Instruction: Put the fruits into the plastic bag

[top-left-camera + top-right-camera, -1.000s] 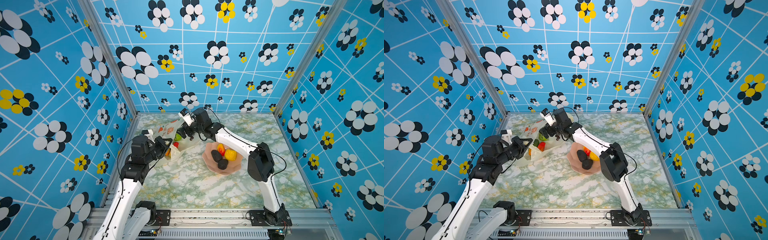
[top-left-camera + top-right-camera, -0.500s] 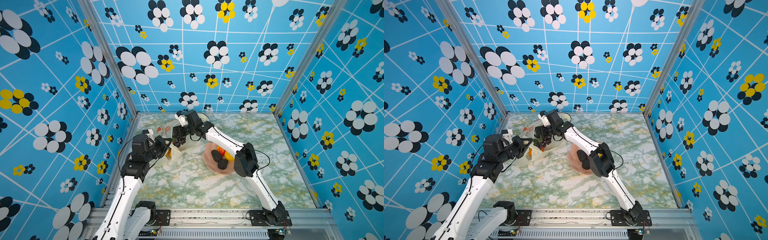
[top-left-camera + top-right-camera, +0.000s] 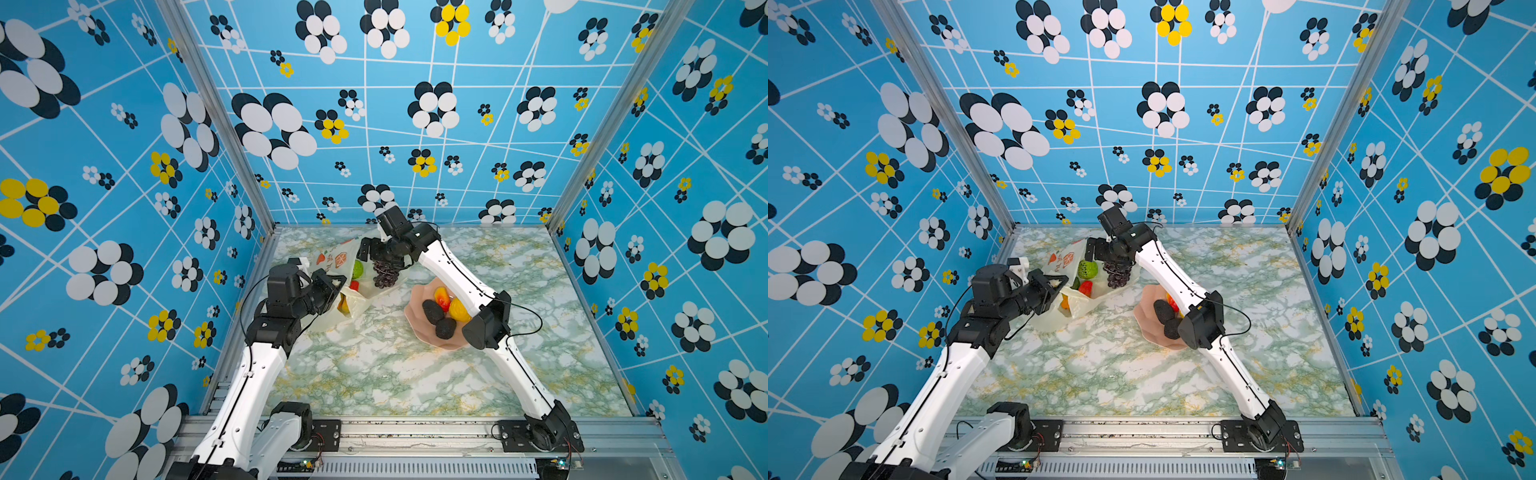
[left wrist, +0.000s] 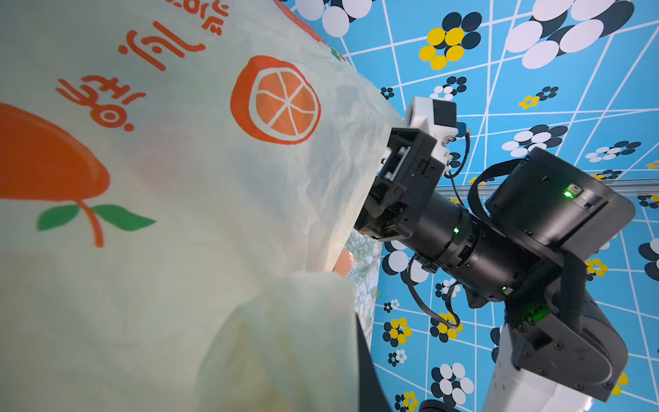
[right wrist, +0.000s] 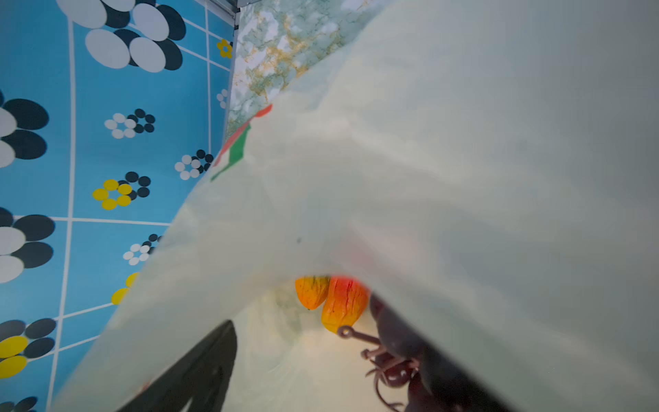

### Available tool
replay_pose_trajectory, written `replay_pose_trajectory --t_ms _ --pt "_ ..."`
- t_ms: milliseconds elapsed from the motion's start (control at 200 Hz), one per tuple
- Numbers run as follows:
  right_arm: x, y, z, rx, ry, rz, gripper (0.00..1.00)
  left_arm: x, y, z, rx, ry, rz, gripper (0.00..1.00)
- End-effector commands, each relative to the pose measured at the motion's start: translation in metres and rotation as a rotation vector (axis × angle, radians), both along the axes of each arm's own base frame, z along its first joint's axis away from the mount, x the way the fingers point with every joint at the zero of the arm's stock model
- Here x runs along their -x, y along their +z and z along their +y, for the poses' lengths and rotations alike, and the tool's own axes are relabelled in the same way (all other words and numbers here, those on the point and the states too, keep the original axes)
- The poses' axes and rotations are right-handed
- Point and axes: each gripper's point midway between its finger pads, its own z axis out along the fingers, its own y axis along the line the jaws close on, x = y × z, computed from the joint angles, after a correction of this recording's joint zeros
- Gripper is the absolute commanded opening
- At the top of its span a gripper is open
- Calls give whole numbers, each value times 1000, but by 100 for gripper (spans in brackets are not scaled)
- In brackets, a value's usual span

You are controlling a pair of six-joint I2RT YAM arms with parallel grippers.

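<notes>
**Grapes at the bag mouth, four pieces left in the bowl**

I have the left jaws clamped shut on the rim of the bag [image 3: 332,259], lifting it so the mouth gapes toward the right jaws. Those stand wide apart right over the opening, with the grapes [image 3: 384,274] just beneath them, down in the mouth. In the right wrist view the stem [image 5: 356,337] lies loose in the gap, not pinched. I read this as the grape drop, about done.

The lime [image 3: 358,269] sits just beside the grapes, toward the left jaws. The mango [image 5: 312,292] and a red-yellow piece [image 5: 344,303] lie deeper in, ahead of the right jaws. Well behind the right jaws, under that arm's forearm, the bowl [image 3: 432,341] on the desk holds two dark ovals [image 3: 433,311], a yellow piece [image 3: 458,309] and another red-yellow one [image 3: 441,298].

Next I'd back the right jaws out without snagging the thin film and hold the left grip firm. Then I'd go to the bowl for a dark oval.
</notes>
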Motion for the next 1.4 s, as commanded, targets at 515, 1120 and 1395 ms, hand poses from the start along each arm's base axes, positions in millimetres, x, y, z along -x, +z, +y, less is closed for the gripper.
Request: replay_pose_trajectory --t_ms 515,1120,1395 --pt "20 -12 -26 827 508 -530 99 13 25 0 -8 -11 -60 0" --pt "-2 18 -22 1072 473 -749 99 23 32 2 -10 -5 -70 0" --pt "29 39 26 1307 620 -993 99 26 33 1 -12 -17 -60 0"
